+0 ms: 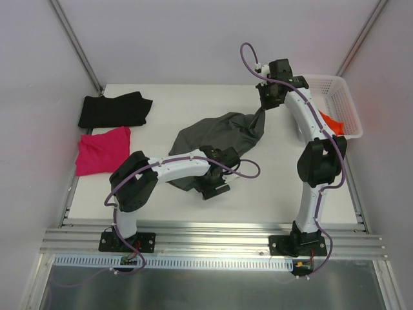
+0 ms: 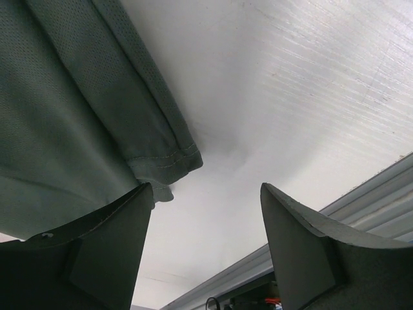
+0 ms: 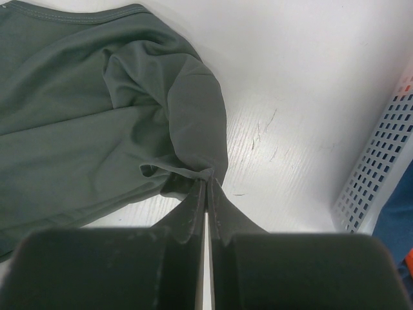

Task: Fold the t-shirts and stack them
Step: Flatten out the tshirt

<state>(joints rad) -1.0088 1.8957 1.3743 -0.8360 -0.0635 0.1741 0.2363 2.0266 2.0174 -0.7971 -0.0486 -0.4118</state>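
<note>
While the right hand (image 3: 208, 184) is clenched on one corner of the dark grey t-shirt (image 1: 216, 135), the cloth there is drawn into a thin tail pointing to 2 o'clock from the shirt's middle. The rest of the shirt lies crumpled approx. at the centre of the tabletop (image 1: 277, 187). The left hand (image 2: 206, 194) is at the shirt's 6 o'clock edge, low over the tabletop. It is released, w/ fingers wide apart and nothing btw. them. A stitched hem corner lies just beside its left finger (image 2: 97, 252). The black t-shirt (image 1: 115, 110) lies folded at 10 o'clock of the tabletop, and the magenta t-shirt (image 1: 102, 150) is near it, at 9 o'clock. The white basket (image 1: 342, 90) stands at 2 o'clock w/ the orange t-shirt (image 1: 331, 121) inside.
</note>
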